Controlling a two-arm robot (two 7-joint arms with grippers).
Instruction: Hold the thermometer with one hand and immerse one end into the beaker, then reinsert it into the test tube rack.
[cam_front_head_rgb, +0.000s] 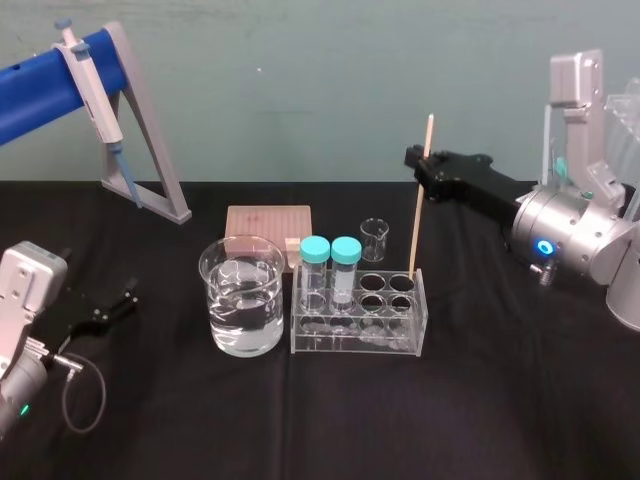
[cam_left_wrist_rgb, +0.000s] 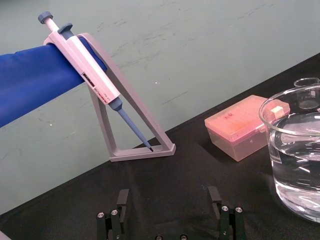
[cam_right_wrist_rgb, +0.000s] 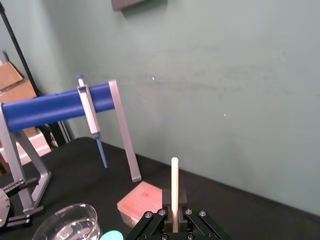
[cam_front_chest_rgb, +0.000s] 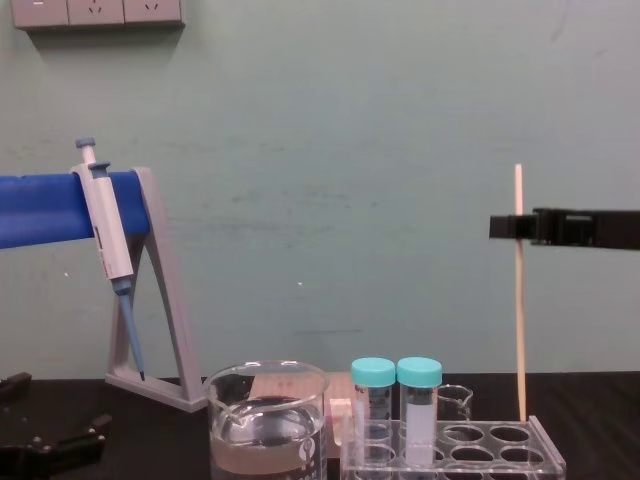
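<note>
right claw (cam_front_head_rgb: 422, 168) pinching thermometer (cam_front_head_rgb: 418, 225), upper right.
i could snag the rack (cam_front_head_rgb: 355, 345) lifting crooked; left claw (cam_front_head_rgb: 118, 300) idle, spread, lower left.

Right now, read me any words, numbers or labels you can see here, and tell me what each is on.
No text is readable.
On the pipette: a dark label strip, too blurred to read.
On the beaker: no markings legible.
On the thermometer in the right hand: no markings visible.
</note>
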